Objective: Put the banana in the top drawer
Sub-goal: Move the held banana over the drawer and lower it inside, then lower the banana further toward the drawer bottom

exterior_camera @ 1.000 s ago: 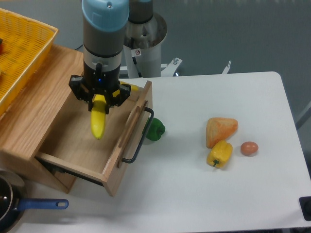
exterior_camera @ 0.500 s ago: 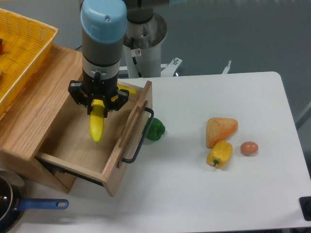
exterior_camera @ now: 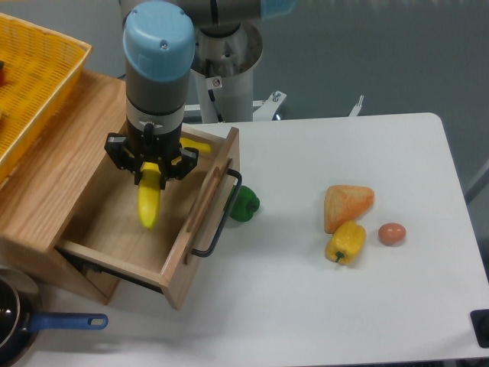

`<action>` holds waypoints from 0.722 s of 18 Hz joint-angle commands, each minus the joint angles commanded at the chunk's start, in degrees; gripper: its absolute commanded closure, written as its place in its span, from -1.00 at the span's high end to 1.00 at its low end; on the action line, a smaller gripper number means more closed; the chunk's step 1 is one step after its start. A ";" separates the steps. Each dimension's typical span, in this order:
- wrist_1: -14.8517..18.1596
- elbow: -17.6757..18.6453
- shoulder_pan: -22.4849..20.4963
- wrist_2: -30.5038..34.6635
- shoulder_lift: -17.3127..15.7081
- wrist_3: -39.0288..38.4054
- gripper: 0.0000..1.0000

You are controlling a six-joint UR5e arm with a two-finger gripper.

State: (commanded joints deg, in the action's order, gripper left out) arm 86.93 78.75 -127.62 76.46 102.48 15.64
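We have the banana (exterior_camera: 148, 203) clamped near its upper end between the fingers, the gripper (exterior_camera: 152, 162) closed around it, and it hangs tip-down over the open top drawer (exterior_camera: 114, 229). Over the last second we have carried it a little toward the drawer's left side and slightly lower, and its free tip still sits over the middle of the drawer floor. We cannot tell from this single view whether the tip touches the wood yet; it looks just above it.

That position matters: the banana is now inside the drawer's walls on every side, so we judge the carrying part nearly done and only the lowering and release left. The drawer stands pulled well out from the cabinet at the tabletop's left edge. The green pepper (exterior_camera: 244, 204) lies just beside the handle, while the yellow pepper (exterior_camera: 345, 242), the orange wedge (exterior_camera: 348, 205) and the egg (exterior_camera: 392, 233) lie well apart, toward the right edge.
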 joint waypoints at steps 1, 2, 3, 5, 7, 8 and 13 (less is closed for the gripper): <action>-0.09 0.00 0.09 0.00 0.26 -0.09 -0.20; -0.09 0.09 0.17 0.00 0.35 -0.09 -0.20; -0.09 0.09 0.44 0.00 0.53 -0.09 -0.20; -0.09 0.09 0.70 0.09 0.88 -0.09 -0.18; -0.09 0.18 0.79 0.09 0.97 0.00 -0.17; -0.09 0.18 0.79 0.09 0.97 0.00 -0.18; -0.18 0.35 1.23 0.09 1.58 0.00 -0.17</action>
State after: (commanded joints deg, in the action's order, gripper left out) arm 86.75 79.10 -126.39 76.55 104.06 15.64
